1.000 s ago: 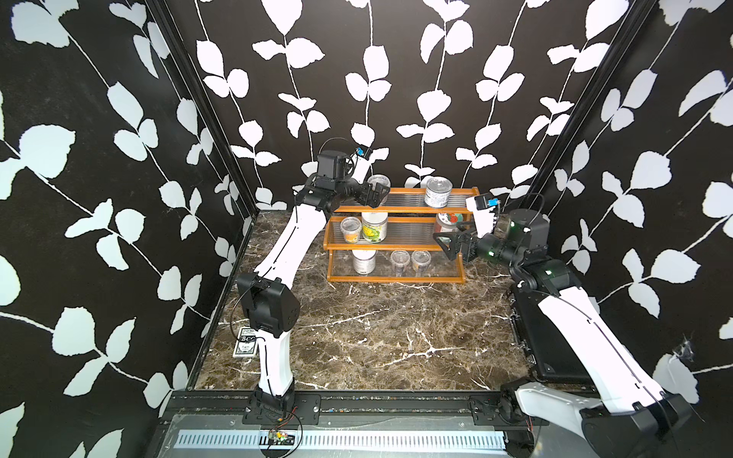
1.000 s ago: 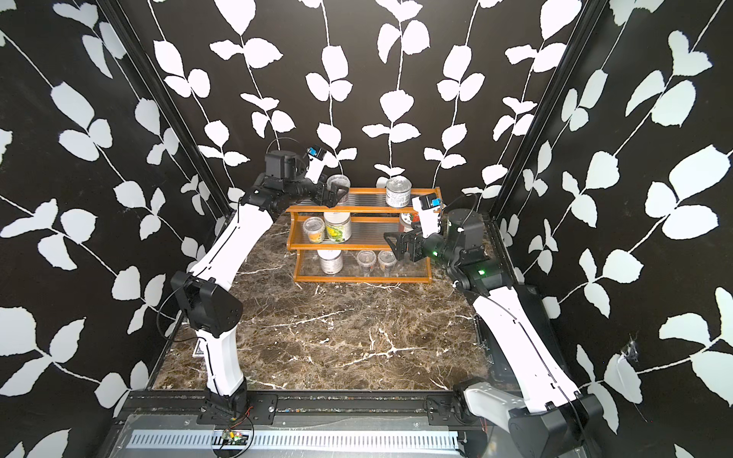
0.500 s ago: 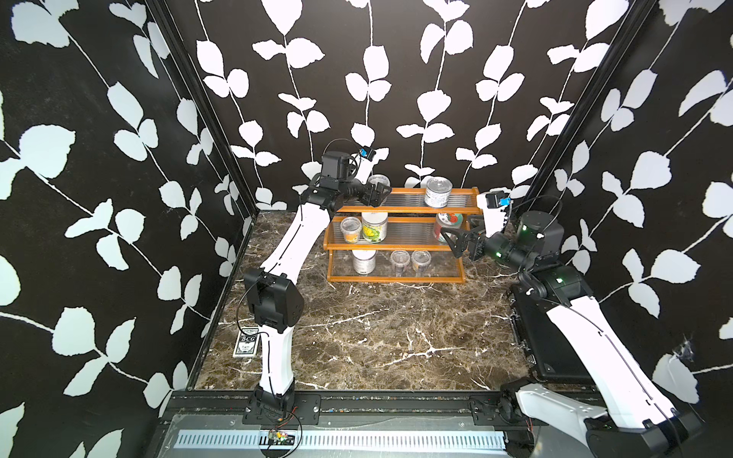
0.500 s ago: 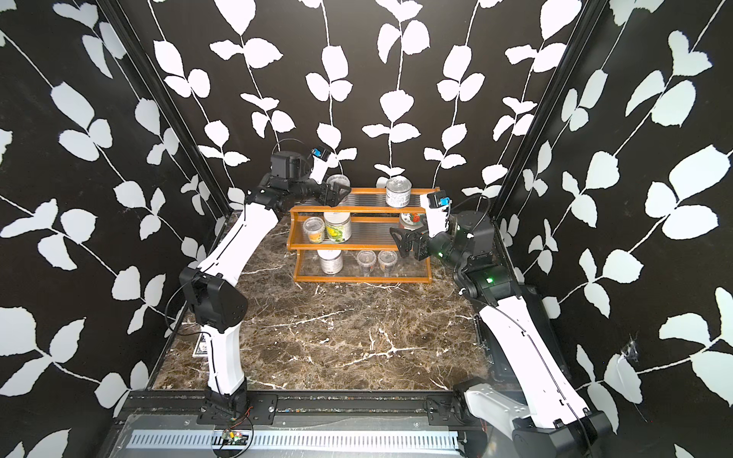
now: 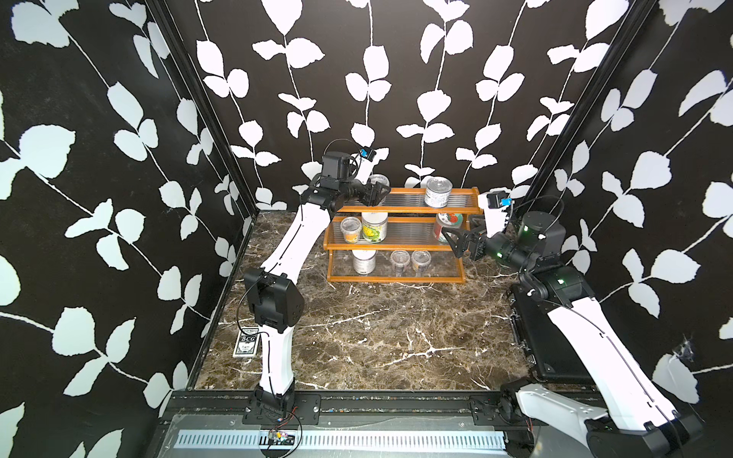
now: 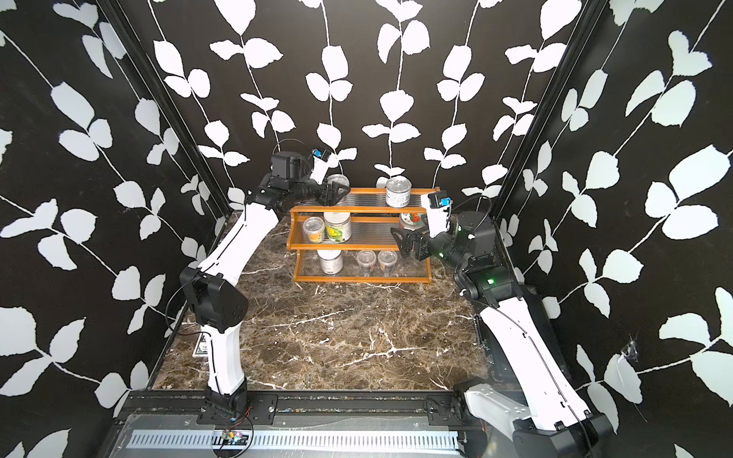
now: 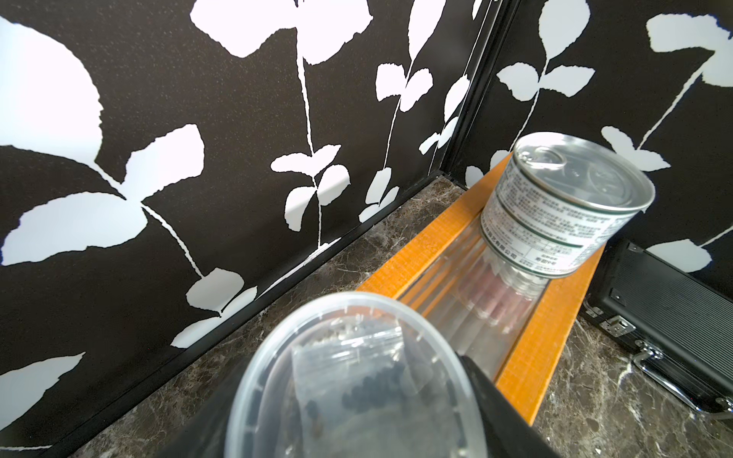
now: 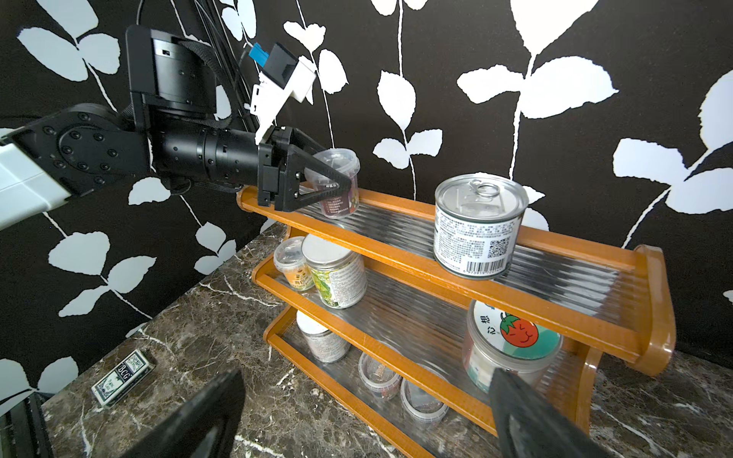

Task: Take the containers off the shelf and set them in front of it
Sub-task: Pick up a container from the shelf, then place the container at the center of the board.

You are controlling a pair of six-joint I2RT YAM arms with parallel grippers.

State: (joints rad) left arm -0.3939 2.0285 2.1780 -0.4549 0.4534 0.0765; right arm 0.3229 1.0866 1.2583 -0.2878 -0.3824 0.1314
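Note:
The shelf (image 5: 396, 279) stands at the back wall, its tiers holding the containers. My left gripper (image 5: 377, 191) (image 8: 333, 186) is at the top tier's left end, shut on a small clear tub (image 8: 337, 166) (image 7: 349, 380) that stands upright there. A silver tin can (image 5: 438, 191) (image 8: 476, 226) stands further along that tier. The middle tier carries an orange-labelled tub (image 5: 350, 230), a yellow-green jar (image 5: 374, 227) and a strawberry-lid jar (image 5: 448, 224) (image 8: 511, 341). A white-lid jar (image 5: 364, 259) and two clear cups (image 5: 400, 259) stand lowest. My right gripper (image 5: 456, 242) (image 8: 365, 380) hangs open beside the strawberry-lid jar.
A black-and-white card box (image 5: 246, 344) (image 8: 123, 374) lies on the marble floor by the left arm's base. A black ribbed case (image 5: 547, 341) (image 7: 666, 285) lies along the right wall. Patterned walls close in behind and beside the shelf.
My left gripper's fingers have closed in round the clear tub on the top tier. The right gripper has drifted slightly rightward and stays open.

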